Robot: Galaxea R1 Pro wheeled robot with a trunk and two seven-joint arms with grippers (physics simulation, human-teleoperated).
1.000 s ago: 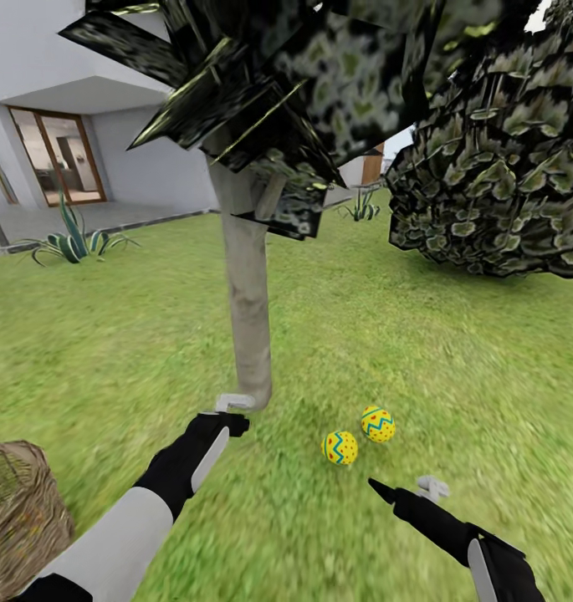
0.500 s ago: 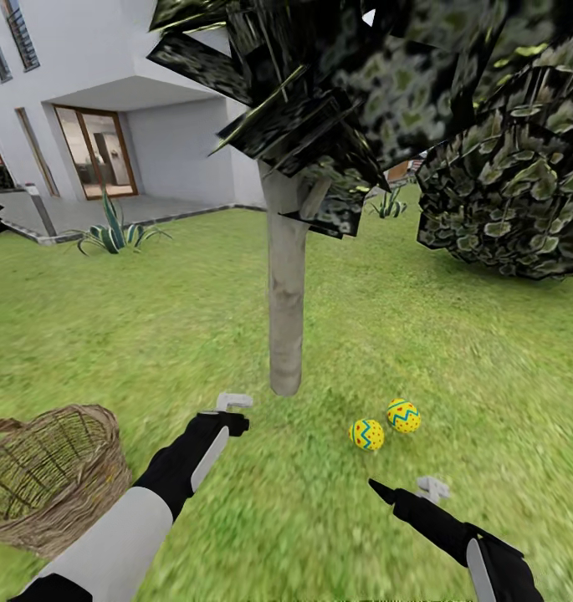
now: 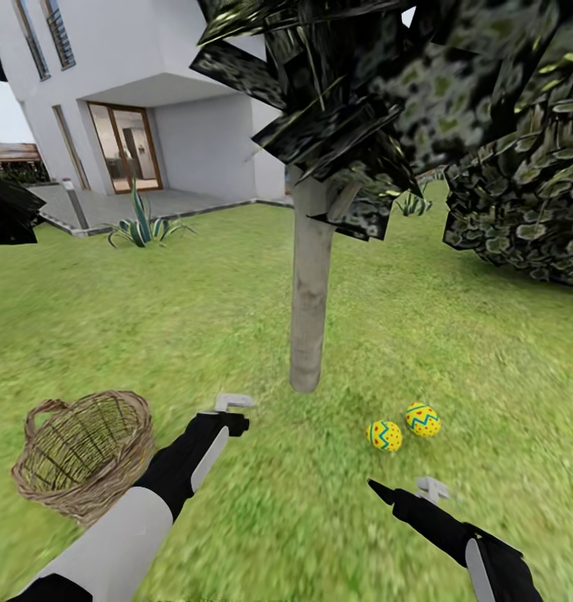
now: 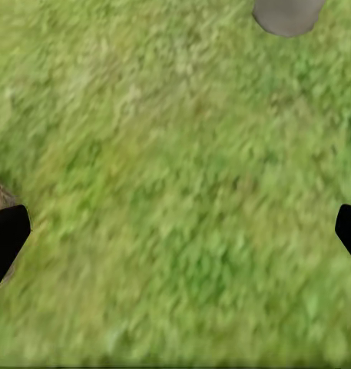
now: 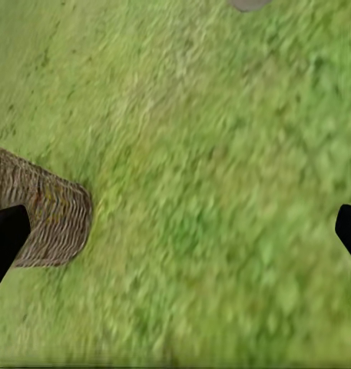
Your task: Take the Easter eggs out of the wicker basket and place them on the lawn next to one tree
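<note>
Resting on the mottled lawn [image 3: 487,368] just beside the smooth, pale grey trunk of the tree [image 3: 309,284] are two eggs [image 3: 385,436] [image 3: 422,420] — glossy yellow with blue zigzags, nearly touching. Well apart on the grass sits the round open-weave wicker basket [image 3: 85,451]; its inside is hard to read. Both the left tool [image 3: 233,402] and the right tool [image 3: 432,487] hover empty, fingers spread wide — black tips at the wrist views' edges.
</note>
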